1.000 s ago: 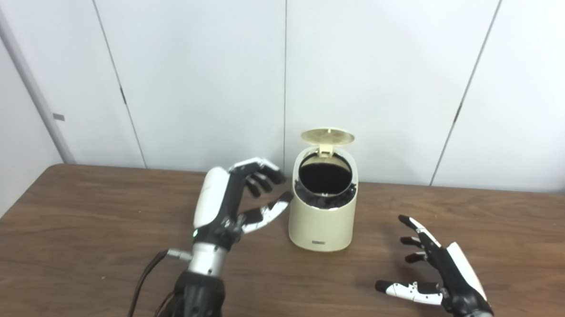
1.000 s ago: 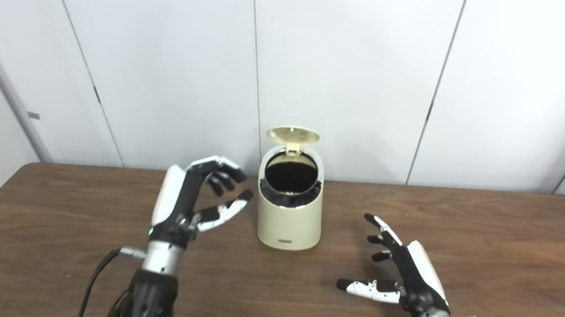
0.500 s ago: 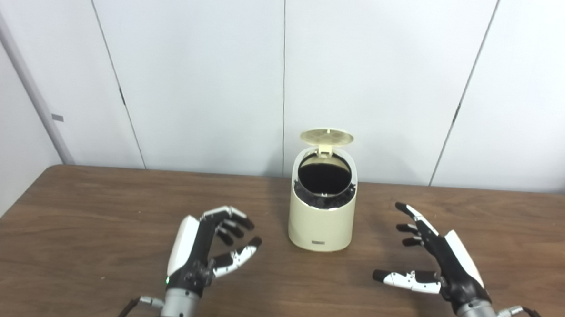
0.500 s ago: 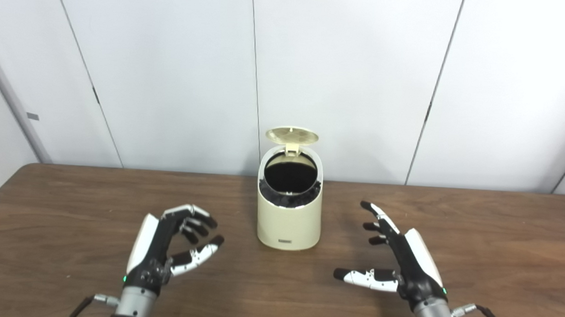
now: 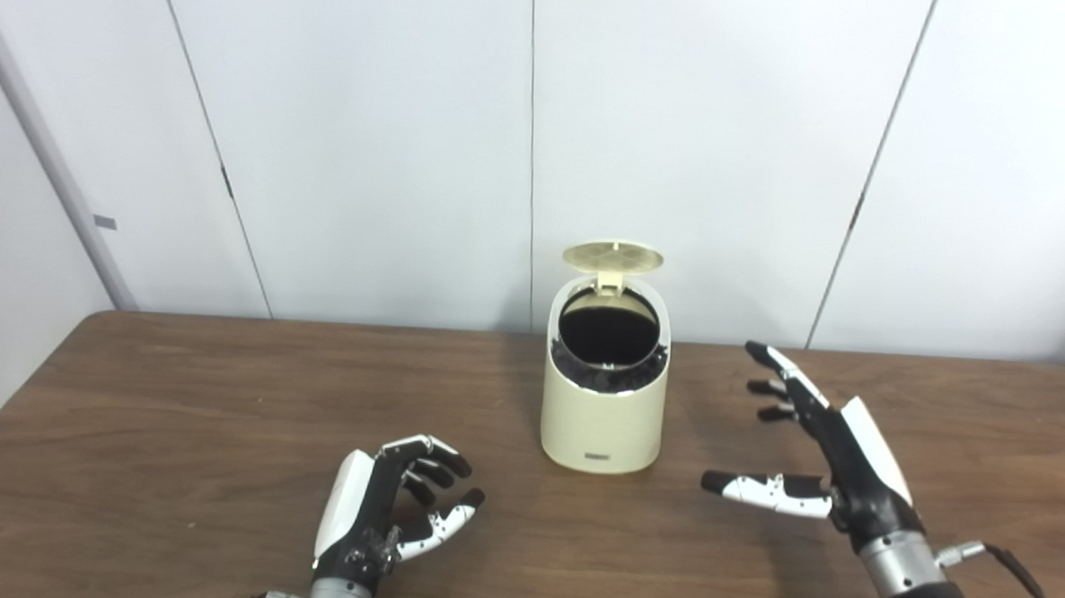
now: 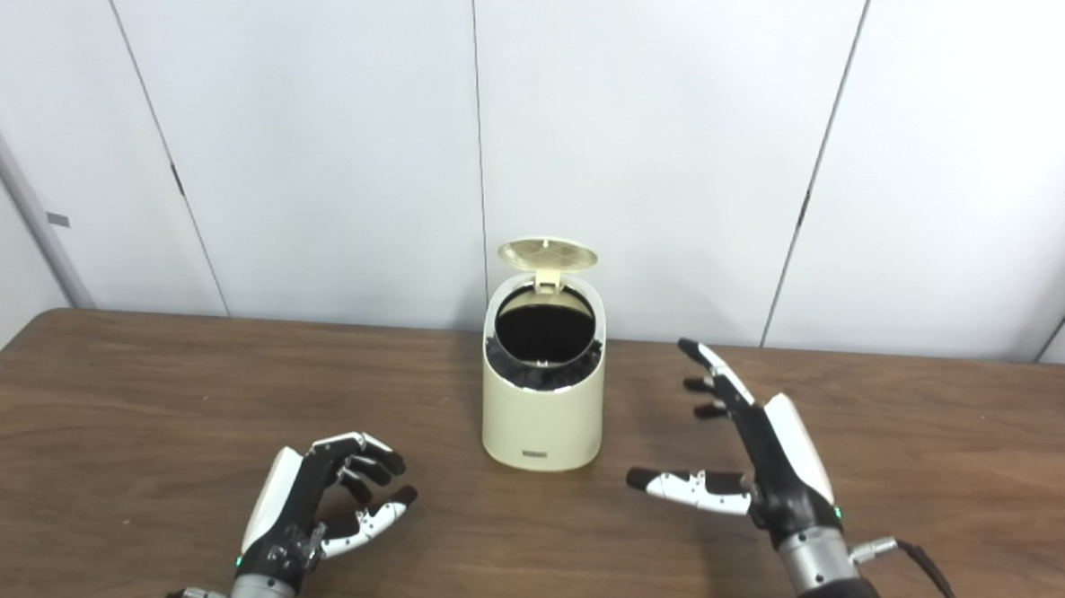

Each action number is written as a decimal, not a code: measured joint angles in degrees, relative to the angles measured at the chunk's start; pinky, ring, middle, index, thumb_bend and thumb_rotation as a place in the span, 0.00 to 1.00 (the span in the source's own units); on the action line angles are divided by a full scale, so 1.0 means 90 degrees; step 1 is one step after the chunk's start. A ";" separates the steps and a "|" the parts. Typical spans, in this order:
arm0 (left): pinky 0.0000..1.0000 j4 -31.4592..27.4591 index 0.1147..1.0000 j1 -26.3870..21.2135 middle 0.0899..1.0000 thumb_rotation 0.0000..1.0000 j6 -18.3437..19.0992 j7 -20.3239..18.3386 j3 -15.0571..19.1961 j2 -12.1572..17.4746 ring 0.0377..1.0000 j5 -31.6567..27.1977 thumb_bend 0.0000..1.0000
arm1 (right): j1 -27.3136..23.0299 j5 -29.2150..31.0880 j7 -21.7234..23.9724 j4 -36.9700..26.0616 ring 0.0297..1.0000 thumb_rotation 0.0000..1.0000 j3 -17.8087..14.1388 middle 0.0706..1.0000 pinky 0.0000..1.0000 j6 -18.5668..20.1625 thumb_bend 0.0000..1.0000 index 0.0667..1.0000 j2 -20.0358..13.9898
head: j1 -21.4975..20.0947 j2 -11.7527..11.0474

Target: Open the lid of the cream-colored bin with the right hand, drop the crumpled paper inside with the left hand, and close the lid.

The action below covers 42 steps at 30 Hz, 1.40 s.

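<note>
The small rounded plastic bin is cream-coloured, its raised round lid has the same cream colour, and its inside looks black. The wooden table is dark brown with a streaked grain pattern. Both robot hands, left and right, are black with white shells.
</note>
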 measured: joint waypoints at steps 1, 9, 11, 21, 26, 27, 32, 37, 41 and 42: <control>0.47 0.0025 0.43 -0.0011 0.58 0.04 -0.0011 0.0002 0.0001 0.0000 0.54 0.0000 0.51 | -0.0109 -0.0027 -0.0001 0.0001 0.89 0.41 0.0003 0.92 0.82 -0.0022 0.70 0.86 -0.0042 | 0.0000 0.0000; 0.47 0.0081 0.43 -0.0051 0.57 0.04 -0.0027 0.0015 -0.0004 0.0003 0.54 0.0008 0.51 | -0.1100 -0.0276 0.0174 -0.0011 0.91 0.46 0.0095 0.90 0.84 -0.0016 0.68 0.87 -0.0263 | 0.0010 0.0010; 0.47 0.0084 0.43 -0.0054 0.57 0.04 -0.0027 0.0014 -0.0005 0.0003 0.54 0.0008 0.51 | -0.1346 -0.0365 0.0253 -0.0020 0.88 0.45 0.0184 0.89 0.80 0.0071 0.67 0.86 -0.0275 | 0.0029 0.0019; 0.46 0.0103 0.43 -0.0077 0.56 0.04 -0.0078 -0.0048 -0.0060 0.0077 0.53 -0.0015 0.51 | -0.2061 -0.0635 0.0632 0.0011 0.85 0.41 0.0453 0.89 0.69 0.0368 0.67 0.86 -0.0277 | 0.0039 0.0000; 0.47 0.0119 0.43 -0.0089 0.57 0.04 -0.0154 -0.0057 -0.0102 0.0129 0.54 0.0008 0.51 | -0.2298 -0.0800 0.1030 0.0032 0.85 0.48 0.0706 0.91 0.64 0.0698 0.69 0.88 -0.0326 | 0.0059 0.0000; 0.47 0.0120 0.43 -0.0090 0.57 0.04 -0.0168 -0.0058 -0.0116 0.0139 0.54 0.0017 0.51 | -0.2344 -0.0879 0.1085 0.0038 0.85 0.50 0.0753 0.90 0.64 0.0750 0.70 0.88 -0.0337 | 0.0059 0.0000; 0.46 0.0122 0.43 -0.0091 0.56 0.04 -0.0174 -0.0060 -0.0130 0.0152 0.53 0.0026 0.51 | -0.2524 -0.1047 0.1218 0.0161 0.91 0.55 0.0868 0.88 0.75 0.0831 0.71 0.86 -0.0360 | 0.0068 0.0000; 0.46 0.0124 0.43 -0.0093 0.56 0.04 -0.0180 -0.0057 -0.0141 0.0165 0.53 0.0042 0.51 | -0.2559 -0.1190 0.1226 0.0281 0.96 0.64 0.1015 0.87 0.83 0.0785 0.73 0.85 -0.0396 | 0.0068 0.0020; 0.44 0.0125 0.43 -0.0094 0.56 0.04 -0.0180 -0.0058 -0.0142 0.0164 0.52 0.0053 0.51 | -0.2620 -0.1382 0.1334 0.0386 0.99 0.66 0.1185 0.88 0.88 0.0783 0.71 0.86 -0.0498 | 0.0078 0.0020; 0.44 0.0125 0.43 -0.0093 0.56 0.05 -0.0180 -0.0057 -0.0141 0.0165 0.52 0.0053 0.51 | -0.2627 -0.1411 0.1383 0.0390 1.00 0.66 0.1210 0.88 0.89 0.0784 0.70 0.86 -0.0523 | 0.0078 0.0020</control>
